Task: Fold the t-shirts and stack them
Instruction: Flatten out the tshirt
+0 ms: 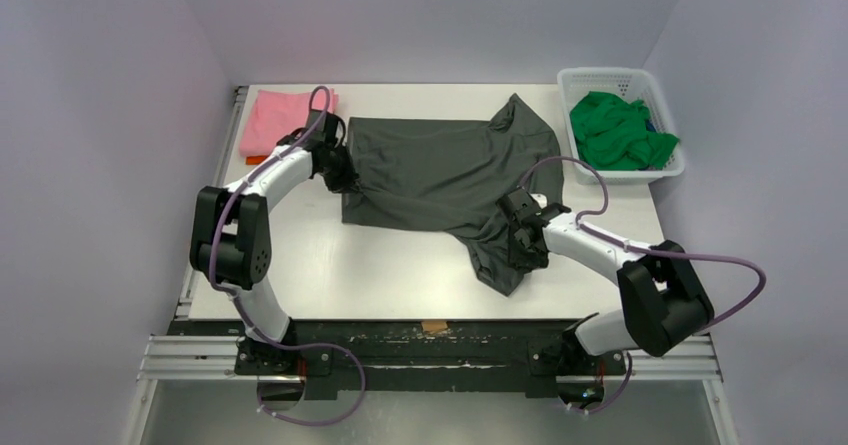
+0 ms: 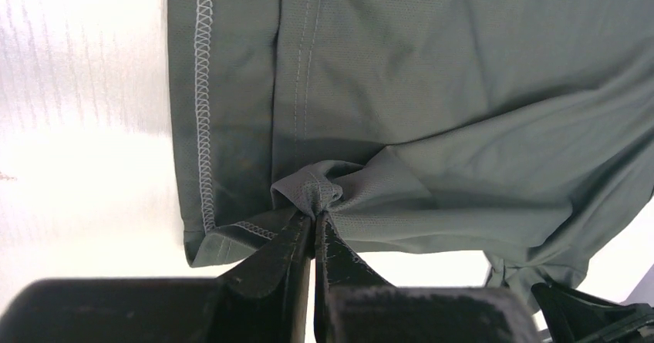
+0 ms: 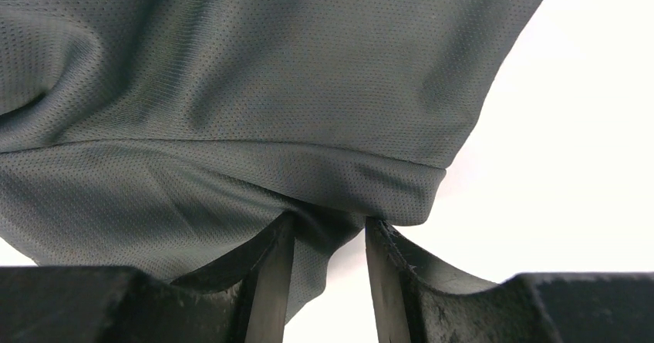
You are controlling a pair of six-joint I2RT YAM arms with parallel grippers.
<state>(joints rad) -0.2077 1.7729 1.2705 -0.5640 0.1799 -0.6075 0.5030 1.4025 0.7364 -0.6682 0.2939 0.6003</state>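
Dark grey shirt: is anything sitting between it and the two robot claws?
Nothing visible does. The left gripper pinches a bunch of the dark grey shirt near its stitched hem, and the right gripper has a fold of the same shirt between its fingers; whether it is clamped there I cannot tell.
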